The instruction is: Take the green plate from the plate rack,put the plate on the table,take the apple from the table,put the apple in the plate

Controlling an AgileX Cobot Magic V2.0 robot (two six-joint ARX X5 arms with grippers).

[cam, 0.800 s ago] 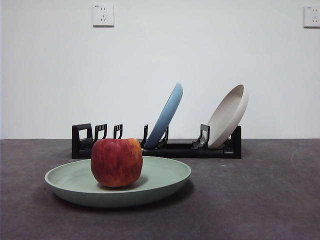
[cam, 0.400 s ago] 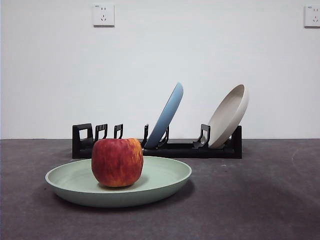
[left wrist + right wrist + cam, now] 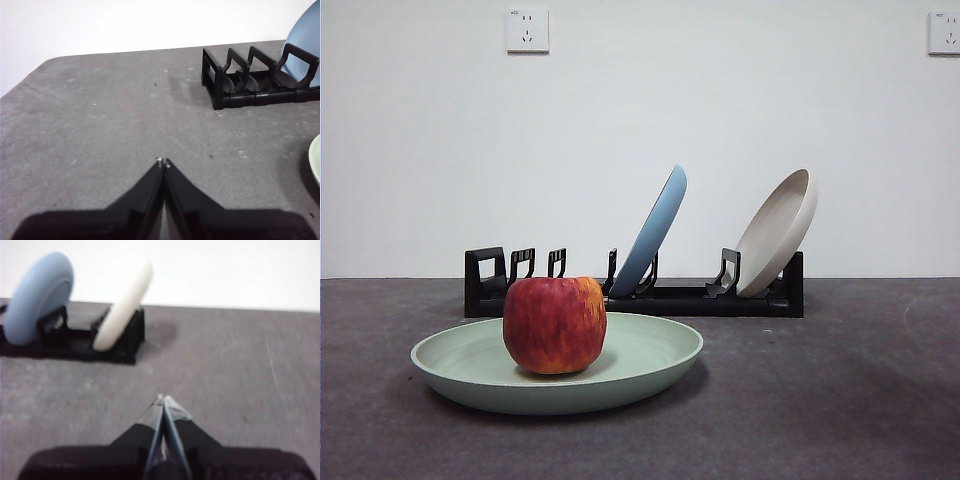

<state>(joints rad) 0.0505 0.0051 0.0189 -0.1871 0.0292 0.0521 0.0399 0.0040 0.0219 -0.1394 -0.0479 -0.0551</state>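
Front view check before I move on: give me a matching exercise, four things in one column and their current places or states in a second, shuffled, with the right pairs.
Things:
1. large red apple with yellow-orange streaks
2. wide, shallow pale sage-green plate
3. round light blue plate
4. round cream-beige plate

Places or states:
A. leaning in the long black slotted plate rack, at its end
B. flat on the dark grey matte table
C. resting in the green plate
D. leaning in the rack, near its middle

Pairs: 1-C, 2-B, 3-D, 4-A
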